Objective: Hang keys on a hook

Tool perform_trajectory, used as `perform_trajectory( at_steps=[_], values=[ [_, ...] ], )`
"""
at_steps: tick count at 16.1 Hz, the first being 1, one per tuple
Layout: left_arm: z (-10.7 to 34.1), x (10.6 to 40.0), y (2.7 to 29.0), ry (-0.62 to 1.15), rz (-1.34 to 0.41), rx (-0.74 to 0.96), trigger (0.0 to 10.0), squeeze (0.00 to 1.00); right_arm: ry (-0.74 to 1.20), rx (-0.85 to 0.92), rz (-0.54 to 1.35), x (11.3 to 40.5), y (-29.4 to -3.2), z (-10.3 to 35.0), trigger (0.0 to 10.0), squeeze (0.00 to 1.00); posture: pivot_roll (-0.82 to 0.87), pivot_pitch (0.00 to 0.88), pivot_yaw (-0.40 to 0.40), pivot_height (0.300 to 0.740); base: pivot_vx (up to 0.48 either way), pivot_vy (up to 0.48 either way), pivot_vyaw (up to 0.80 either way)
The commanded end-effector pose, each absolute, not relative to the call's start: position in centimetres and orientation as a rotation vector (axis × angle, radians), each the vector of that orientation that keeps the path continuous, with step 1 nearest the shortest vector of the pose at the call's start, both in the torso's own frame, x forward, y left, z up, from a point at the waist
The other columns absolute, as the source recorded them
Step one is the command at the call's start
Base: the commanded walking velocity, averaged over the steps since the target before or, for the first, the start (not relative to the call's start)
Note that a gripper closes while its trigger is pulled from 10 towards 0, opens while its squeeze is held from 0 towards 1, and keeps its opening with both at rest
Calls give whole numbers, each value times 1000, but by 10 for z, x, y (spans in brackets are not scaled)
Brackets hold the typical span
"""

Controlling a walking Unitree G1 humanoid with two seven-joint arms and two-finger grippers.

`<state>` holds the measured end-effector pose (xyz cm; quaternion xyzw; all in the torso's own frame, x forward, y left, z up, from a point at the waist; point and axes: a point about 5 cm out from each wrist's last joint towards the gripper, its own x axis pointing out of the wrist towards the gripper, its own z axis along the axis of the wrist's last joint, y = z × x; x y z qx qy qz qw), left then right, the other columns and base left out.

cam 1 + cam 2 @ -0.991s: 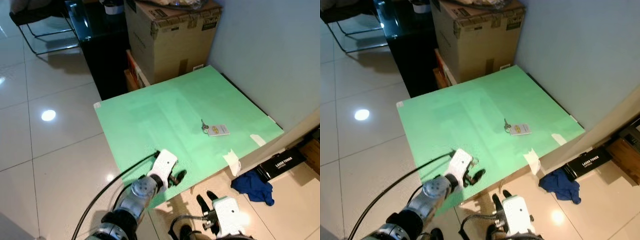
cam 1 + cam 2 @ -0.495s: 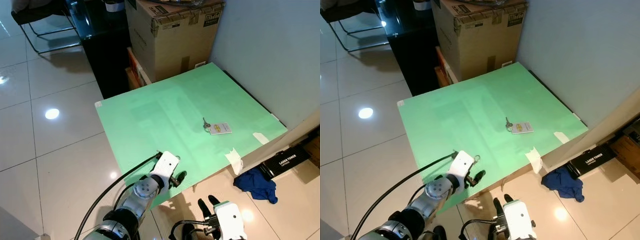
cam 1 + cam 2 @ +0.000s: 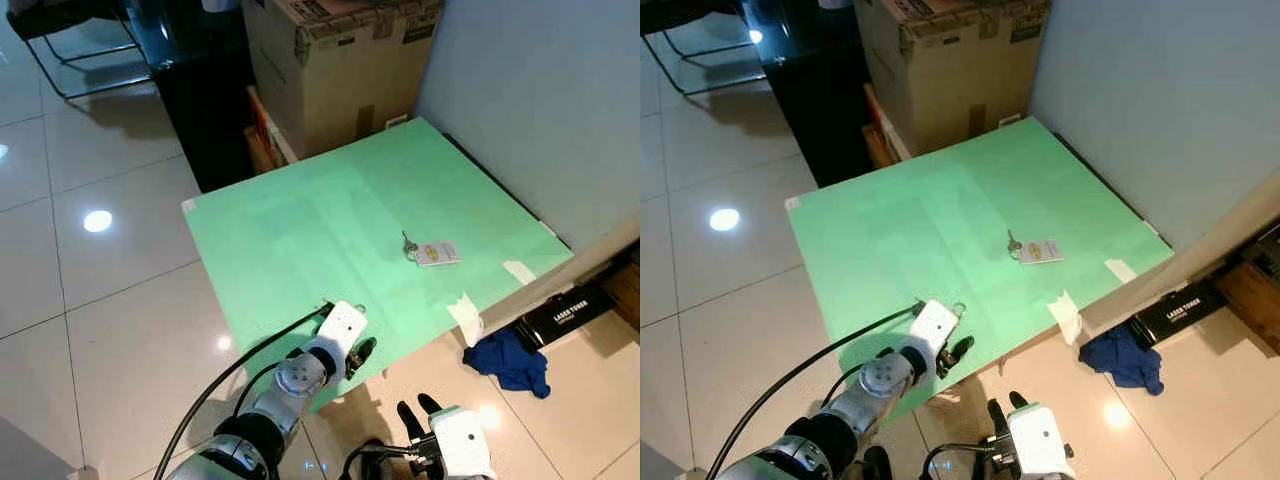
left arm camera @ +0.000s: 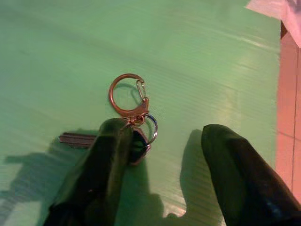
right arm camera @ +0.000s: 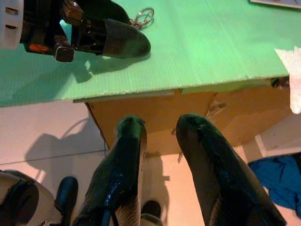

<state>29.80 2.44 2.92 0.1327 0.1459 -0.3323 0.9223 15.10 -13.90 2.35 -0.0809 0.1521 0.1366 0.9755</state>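
A green bench (image 3: 300,230) sits against a grey wall (image 3: 540,90), with a cardboard box (image 3: 340,60) behind it and glossy floor tiles (image 3: 90,300) around. The left gripper (image 4: 160,141) hovers near its front edge, fingers spread beside a key ring (image 4: 128,96). A tagged key (image 3: 428,252) lies mid-bench. The right gripper (image 5: 160,136) hangs below, fingers apart.

Black box (image 3: 566,314) on floor, well off to the right of the right gripper (image 3: 421,409): white lettering, first word reads "LASER", rest too small. Cardboard box (image 3: 340,60) far ahead of both grippers: dark print, unreadable. Tag (image 3: 437,253) on the keys ahead of the left gripper (image 3: 358,355): yellow mark, illegible.
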Motion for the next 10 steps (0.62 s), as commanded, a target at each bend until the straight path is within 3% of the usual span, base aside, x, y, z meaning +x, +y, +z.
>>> perform_trajectory(
  at_steps=[1, 10],
  values=[
    [18, 289, 23, 346, -705, 318, 0, 0, 322, -157, 279, 146, -139, 24, 10000, 0, -202, 310, 19, 740, 0, 0, 0],
    [10, 287, 36, 357, -676, 440, 0, 0, 328, -158, 282, 146, -140, 24, 10000, 0, -201, 316, 12, 740, 0, 0, 0]
  ],
)
